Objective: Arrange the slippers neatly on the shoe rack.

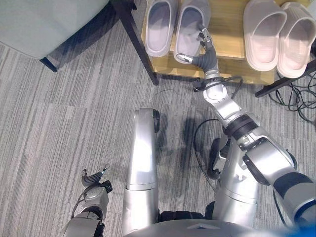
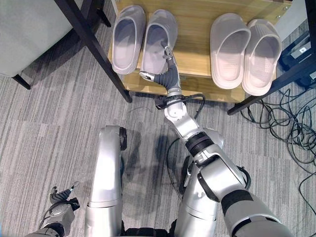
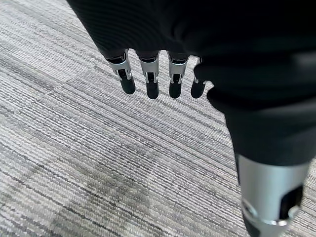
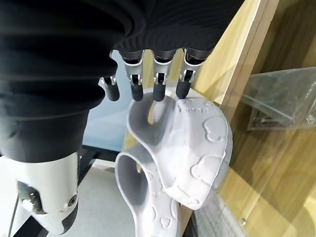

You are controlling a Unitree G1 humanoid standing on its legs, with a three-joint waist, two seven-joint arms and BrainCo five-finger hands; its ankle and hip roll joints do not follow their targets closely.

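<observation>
A pair of lilac-grey slippers stands side by side on the left of the wooden shoe rack (image 1: pixel 228 29): one (image 1: pixel 159 27) further left and one (image 1: pixel 190 22) beside it. A pale pink pair (image 1: pixel 264 34) (image 1: pixel 297 39) stands on the rack's right. My right hand (image 1: pixel 205 55) reaches to the heel of the right lilac-grey slipper (image 4: pixel 192 153). It is open, its straight fingers (image 4: pixel 158 86) at the heel rim and the thumb apart. My left hand (image 1: pixel 94 186) hangs low over the carpet, open, its fingers (image 3: pixel 150 84) holding nothing.
A grey upholstered seat (image 1: pixel 44 19) with a black leg (image 1: pixel 136 42) stands left of the rack. Black cables (image 1: pixel 296 101) lie tangled on the floor at the right, by a dark frame bar (image 1: pixel 284 81). Grey striped carpet (image 1: pixel 74 123) lies before the rack.
</observation>
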